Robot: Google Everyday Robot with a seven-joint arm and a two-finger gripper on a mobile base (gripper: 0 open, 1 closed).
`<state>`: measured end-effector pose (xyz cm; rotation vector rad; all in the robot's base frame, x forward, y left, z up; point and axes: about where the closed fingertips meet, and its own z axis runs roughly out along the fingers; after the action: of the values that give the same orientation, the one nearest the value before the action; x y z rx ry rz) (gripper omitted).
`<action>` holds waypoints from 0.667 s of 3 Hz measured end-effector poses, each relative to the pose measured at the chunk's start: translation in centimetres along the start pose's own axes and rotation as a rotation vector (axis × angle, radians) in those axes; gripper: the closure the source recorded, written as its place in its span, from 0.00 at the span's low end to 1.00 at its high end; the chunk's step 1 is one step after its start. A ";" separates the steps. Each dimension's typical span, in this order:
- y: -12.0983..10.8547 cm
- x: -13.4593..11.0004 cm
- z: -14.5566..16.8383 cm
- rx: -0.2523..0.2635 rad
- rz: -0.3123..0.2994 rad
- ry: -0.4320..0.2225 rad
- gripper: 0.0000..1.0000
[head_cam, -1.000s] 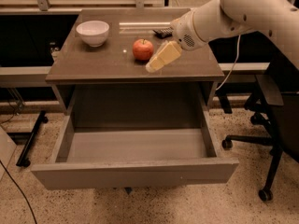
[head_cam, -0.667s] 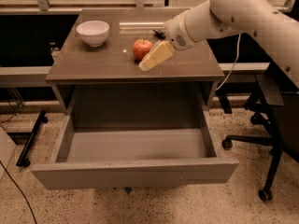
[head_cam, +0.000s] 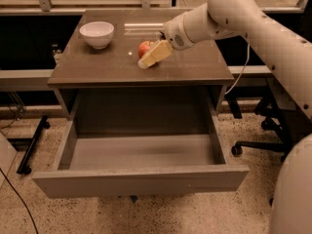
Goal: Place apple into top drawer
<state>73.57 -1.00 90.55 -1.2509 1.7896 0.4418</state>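
Observation:
The red-orange apple [head_cam: 144, 48] sits on the brown cabinet top [head_cam: 107, 65], right of the middle. My gripper [head_cam: 150, 57] reaches in from the right on the white arm; its tan finger lies in front of the apple and covers its right and lower side. The top drawer [head_cam: 139, 179] is pulled wide open below the cabinet top, grey and with nothing inside.
A white bowl [head_cam: 97, 33] stands at the back left of the cabinet top. An office chair base [head_cam: 258, 143] is on the floor to the right. A black stand's foot [head_cam: 31, 147] lies on the floor to the left. The arm's white body fills the right edge.
The arm has swung left and its tan finger has moved from beside the apple to in front of it, covering part of it. The apple has stayed in place.

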 end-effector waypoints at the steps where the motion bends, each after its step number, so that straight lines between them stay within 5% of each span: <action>1: -1.5 0.1 1.8 -0.002 0.032 -0.026 0.00; 2: -2.7 0.7 3.3 -0.012 0.071 -0.040 0.00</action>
<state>77.42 -0.25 88.66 -1.1812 1.8044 0.5147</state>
